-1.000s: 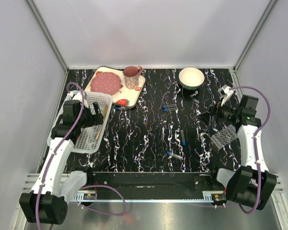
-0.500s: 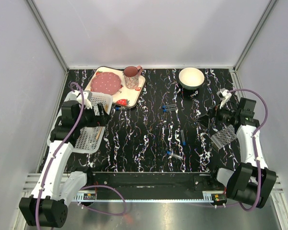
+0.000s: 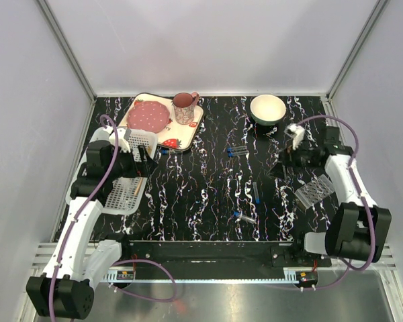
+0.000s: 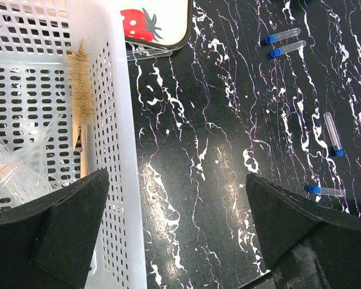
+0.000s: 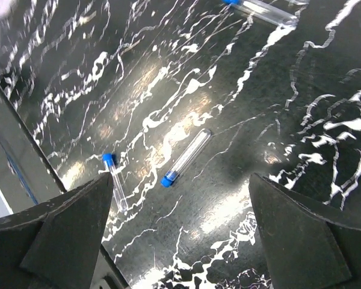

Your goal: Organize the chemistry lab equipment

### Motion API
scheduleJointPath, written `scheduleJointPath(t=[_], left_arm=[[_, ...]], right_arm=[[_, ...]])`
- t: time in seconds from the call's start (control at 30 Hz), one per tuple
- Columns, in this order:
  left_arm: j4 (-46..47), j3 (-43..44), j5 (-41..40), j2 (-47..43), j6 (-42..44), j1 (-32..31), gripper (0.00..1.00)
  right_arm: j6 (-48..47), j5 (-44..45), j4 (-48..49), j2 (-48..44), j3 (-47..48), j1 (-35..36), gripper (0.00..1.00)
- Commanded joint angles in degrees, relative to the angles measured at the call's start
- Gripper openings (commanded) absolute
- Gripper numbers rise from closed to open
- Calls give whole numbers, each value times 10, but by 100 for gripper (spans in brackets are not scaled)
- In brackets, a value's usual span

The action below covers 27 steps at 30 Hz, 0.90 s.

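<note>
Several clear blue-capped test tubes lie on the black marbled table: a pair (image 3: 238, 150), one (image 3: 255, 191), one (image 3: 244, 217), and one by the tray (image 3: 168, 151). The clear perforated rack (image 3: 314, 190) lies at the right. A wooden bristle brush (image 4: 81, 90) and clear plastic pieces (image 4: 12, 171) lie in the white basket (image 3: 124, 194). My left gripper (image 3: 142, 161) is open and empty over the basket's right wall (image 4: 177, 235). My right gripper (image 3: 282, 164) is open and empty above two tubes (image 5: 186, 158) (image 5: 116, 180). The squeeze bottle is not visible.
The strawberry-print tray (image 3: 191, 127) with a pink plate (image 3: 148, 116) and a cup (image 3: 183, 107) stands at the back left. A white bowl (image 3: 267, 109) stands at the back right. A metal rail (image 3: 201, 251) runs along the near edge.
My right gripper has moved down a little and turned, still beside the rack. My left gripper has shifted slightly toward the basket's right wall. Both stay open.
</note>
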Motion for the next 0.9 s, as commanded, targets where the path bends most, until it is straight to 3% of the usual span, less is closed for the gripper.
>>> scheduleJointPath(t=[0.0, 0.23, 0.37, 0.57, 0.7, 0.87], left_arm=[[26, 1, 7, -9, 10, -4, 99], [25, 1, 0, -10, 10, -6, 99], [23, 1, -7, -12, 11, -8, 99], [21, 1, -12, -12, 13, -9, 99], [21, 1, -13, -13, 13, -11, 99], [22, 3, -14, -15, 13, -13, 99]], right_arm=[[-100, 141, -121, 25, 73, 89, 100], [-219, 258, -155, 60, 123, 225, 100], [-223, 298, -147, 89, 140, 293, 100], [-98, 388, -113, 159, 147, 369, 98], [13, 417, -105, 207, 148, 383, 86], [79, 409, -96, 227, 132, 386, 74]])
